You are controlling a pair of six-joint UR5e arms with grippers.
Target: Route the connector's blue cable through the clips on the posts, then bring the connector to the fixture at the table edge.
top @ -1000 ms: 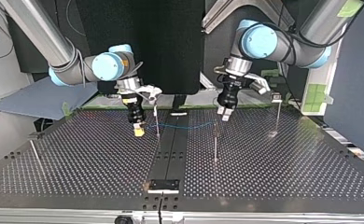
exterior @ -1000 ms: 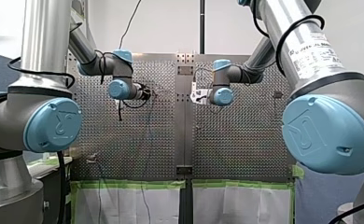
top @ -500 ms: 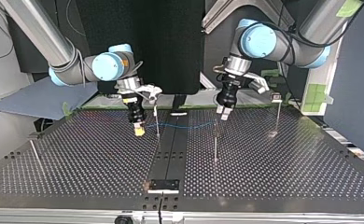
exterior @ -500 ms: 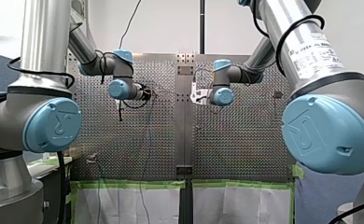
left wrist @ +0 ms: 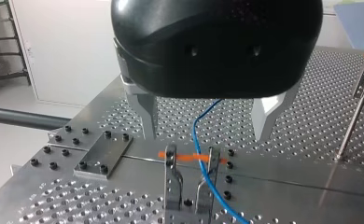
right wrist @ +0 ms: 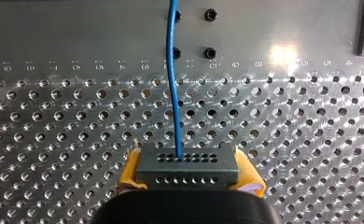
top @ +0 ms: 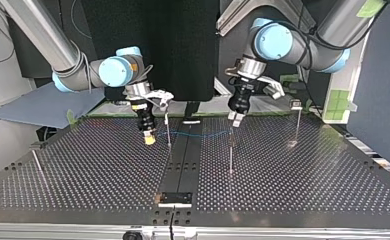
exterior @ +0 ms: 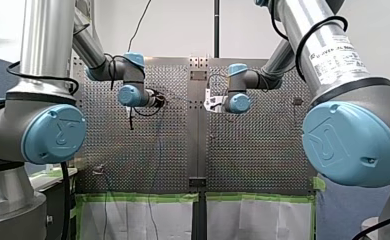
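My right gripper (right wrist: pixel 187 173) is shut on a dark grey connector (right wrist: pixel 187 163), held between its yellow pads (right wrist: pixel 129 173). The blue cable (right wrist: pixel 172 84) runs from the connector straight ahead over the perforated plate. In the top view that gripper (top: pixel 148 139) hangs low at left of centre, and the cable (top: pixel 203 134) stretches past a thin post (top: pixel 168 130) toward a second post (top: pixel 230 150). My left gripper (left wrist: pixel 207 122) is open just above a metal clip (left wrist: pixel 189 184) with an orange mark. The cable (left wrist: pixel 202 140) lies in the clip, between the metal fingers (left wrist: pixel 145 112).
A third post (top: pixel 298 125) stands at the top view's right and a leaning one (top: pixel 37 165) at its left. The small fixture (top: pixel 175 198) sits at the near table edge on the dark centre strip. A bolted plate (left wrist: pixel 101 154) lies beside the clip.
My left gripper has lifted a little and shifted toward the top view's left, still open. My right gripper has kept its place with the connector.
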